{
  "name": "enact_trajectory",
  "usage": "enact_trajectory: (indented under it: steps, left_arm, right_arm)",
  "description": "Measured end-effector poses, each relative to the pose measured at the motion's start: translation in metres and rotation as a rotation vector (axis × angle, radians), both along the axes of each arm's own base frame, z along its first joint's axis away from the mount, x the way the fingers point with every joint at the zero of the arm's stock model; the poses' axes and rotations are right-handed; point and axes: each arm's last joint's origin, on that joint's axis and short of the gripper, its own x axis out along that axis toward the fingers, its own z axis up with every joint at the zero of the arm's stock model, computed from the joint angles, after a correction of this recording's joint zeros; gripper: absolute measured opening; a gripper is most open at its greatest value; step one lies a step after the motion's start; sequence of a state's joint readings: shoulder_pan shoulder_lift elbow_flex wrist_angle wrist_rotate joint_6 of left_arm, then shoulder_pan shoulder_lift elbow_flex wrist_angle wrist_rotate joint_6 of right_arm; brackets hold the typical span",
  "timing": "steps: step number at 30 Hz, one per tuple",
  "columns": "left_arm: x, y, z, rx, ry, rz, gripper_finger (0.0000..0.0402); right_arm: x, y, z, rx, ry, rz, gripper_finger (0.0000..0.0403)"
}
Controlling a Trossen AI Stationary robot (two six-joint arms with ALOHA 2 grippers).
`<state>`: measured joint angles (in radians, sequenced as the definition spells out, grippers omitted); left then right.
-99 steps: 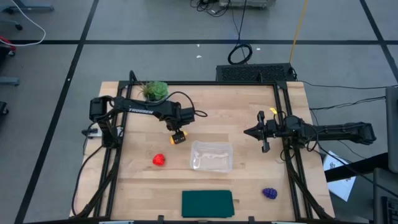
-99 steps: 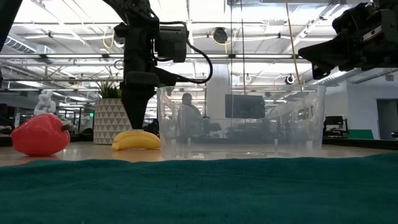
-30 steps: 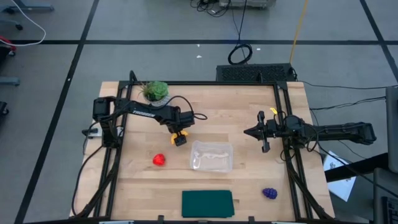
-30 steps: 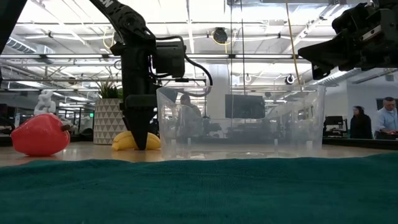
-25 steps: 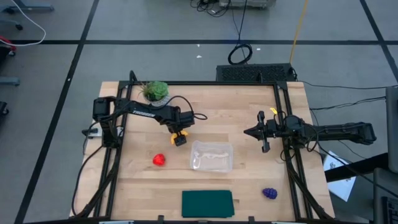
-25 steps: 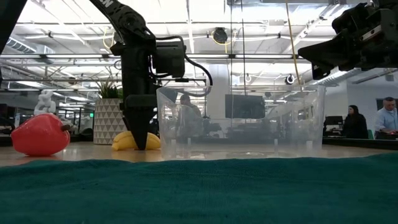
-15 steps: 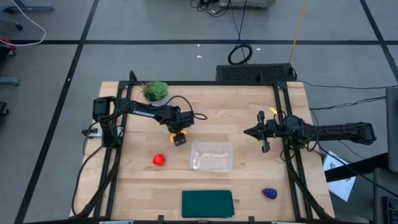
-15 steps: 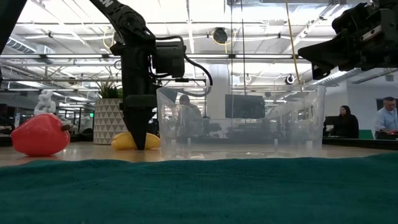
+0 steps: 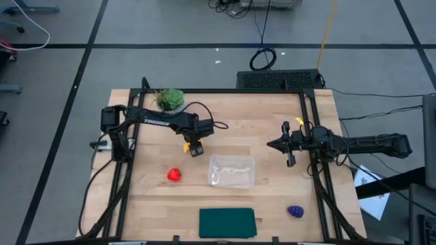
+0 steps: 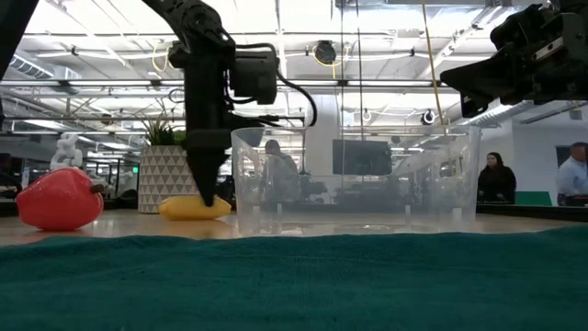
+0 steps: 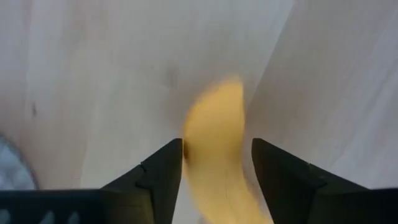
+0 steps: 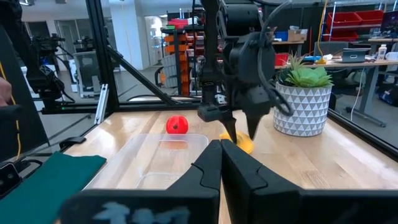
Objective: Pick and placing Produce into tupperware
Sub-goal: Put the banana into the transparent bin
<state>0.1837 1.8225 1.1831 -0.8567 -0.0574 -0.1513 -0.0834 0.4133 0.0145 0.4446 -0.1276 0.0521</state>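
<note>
Wooden table [image 9: 272,122]: left gripper [image 11: 217,158] jaws straddle banana [image 11: 219,149] in wrist view; right gripper [image 12: 221,163] closed.

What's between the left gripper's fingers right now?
The banana lies between the left gripper's two fingers, as the left wrist view shows. In the low view it sits on the table.

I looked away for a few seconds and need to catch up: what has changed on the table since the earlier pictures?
The left gripper came down over the banana and partly closed around it; the banana has shifted slightly. The red fruit, grape bunch, tupperware and the shut right gripper stayed put.
</note>
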Motion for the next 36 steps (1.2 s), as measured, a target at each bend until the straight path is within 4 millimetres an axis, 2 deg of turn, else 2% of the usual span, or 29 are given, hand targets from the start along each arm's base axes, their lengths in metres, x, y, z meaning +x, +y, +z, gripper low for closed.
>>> enact_trajectory:
  steps: [6,10,14,22,26,30,36]
  left_arm:
    - [0.001,0.000,0.005,-0.002,0.005,-0.007,0.0169]
    - [0.001,0.000,0.005,0.000,-0.001,0.000,0.0172]
    - [0.001,0.000,0.005,0.001,-0.002,0.000,0.0206]
    - [0.001,-0.001,0.005,-0.058,-0.011,0.022,0.0317]
    - [0.000,-0.002,0.005,-0.060,-0.003,0.038,0.0358]
    - [-0.003,-0.002,0.001,-0.063,0.012,0.049,0.0375]
    - [-0.009,-0.003,-0.010,-0.066,0.029,0.066,0.0376]
  right_arm:
    - [0.000,0.000,0.000,0.000,0.000,0.000,0.0000]
    - [0.000,0.000,0.000,0.000,0.001,0.000,0.0000]
    - [0.000,0.000,0.000,0.000,0.001,0.000,0.0000]
    - [0.000,0.000,0.000,0.000,0.001,0.000,0.0000]
    - [0.000,0.000,0.000,0.000,0.000,0.000,0.0000]
    - [0.000,0.000,0.000,0.000,0.000,0.000,0.0000]
    - [0.000,0.000,0.000,0.001,0.000,0.000,0.0000]
